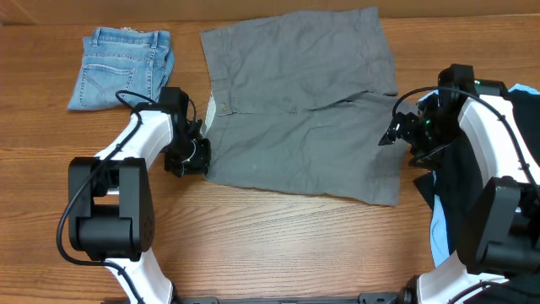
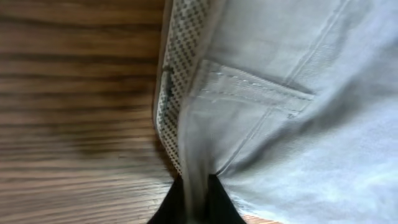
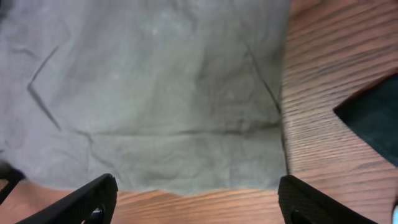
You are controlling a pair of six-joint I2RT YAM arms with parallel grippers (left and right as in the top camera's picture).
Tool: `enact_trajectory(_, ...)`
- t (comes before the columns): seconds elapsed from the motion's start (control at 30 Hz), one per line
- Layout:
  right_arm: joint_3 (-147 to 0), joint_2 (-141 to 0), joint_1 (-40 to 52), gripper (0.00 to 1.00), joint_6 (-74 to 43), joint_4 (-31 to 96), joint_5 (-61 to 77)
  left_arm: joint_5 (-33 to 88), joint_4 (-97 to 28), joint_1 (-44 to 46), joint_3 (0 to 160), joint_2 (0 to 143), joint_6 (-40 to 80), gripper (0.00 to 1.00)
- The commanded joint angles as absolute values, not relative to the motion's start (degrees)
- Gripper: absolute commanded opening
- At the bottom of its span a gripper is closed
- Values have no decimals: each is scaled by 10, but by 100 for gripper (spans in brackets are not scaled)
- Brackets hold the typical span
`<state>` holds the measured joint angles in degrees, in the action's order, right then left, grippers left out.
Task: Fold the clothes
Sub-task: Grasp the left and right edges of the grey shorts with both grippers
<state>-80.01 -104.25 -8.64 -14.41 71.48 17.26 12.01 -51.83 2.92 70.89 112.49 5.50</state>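
Grey shorts (image 1: 304, 101) lie spread flat on the wooden table in the overhead view. My left gripper (image 1: 192, 154) is at their left edge, shut on the waistband; the left wrist view shows the grey fabric (image 2: 280, 93) pinched between the black fingers (image 2: 198, 202), with the dotted inner waistband (image 2: 177, 68) above. My right gripper (image 1: 395, 133) is open and empty at the right leg hem. In the right wrist view its fingers (image 3: 198, 199) straddle bare wood just off the hem of the shorts (image 3: 155, 93).
Folded blue denim shorts (image 1: 122, 67) lie at the back left. A pile of dark and light blue clothes (image 1: 472, 194) sits at the right edge, under my right arm; its dark cloth (image 3: 373, 118) shows in the right wrist view.
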Motion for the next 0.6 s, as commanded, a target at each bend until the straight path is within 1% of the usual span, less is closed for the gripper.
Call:
enact_trajectory(0.0, -755, -1023, -86, 81, -179, 698, 150, 60, -555, 27, 695, 1160, 89, 4)
enact_trajectory(0.07, -720, -1023, -86, 77, -191, 677, 151, 24, -589, 19, 703, 1155, 111, 4)
enact_trajectory(0.1, -700, -1023, -86, 77, -198, 668, 151, 19, -604, 13, 706, 1151, 116, 4)
enact_trajectory(0.17, -660, -1023, -86, 71, -200, 653, 157, 19, -624, -1, 708, 1143, 116, 4)
enact_trajectory(0.2, -638, -1023, -84, 69, -200, 645, 158, 19, -631, -8, 708, 1140, 116, 4)
enact_trajectory(0.37, -542, -1023, -82, 68, -201, 601, 194, 30, -636, -26, 708, 1134, 116, 5)
enact_trajectory(0.4, -520, -1023, -82, 61, -201, 592, 204, 31, -635, -26, 708, 1134, 116, 4)
enact_trajectory(0.47, -500, -1023, -82, 52, -204, 585, 209, 32, -633, -26, 708, 1134, 116, 4)
enact_trajectory(0.57, -483, -1023, -82, 50, -197, 579, 230, 32, -632, -26, 708, 1134, 116, 4)
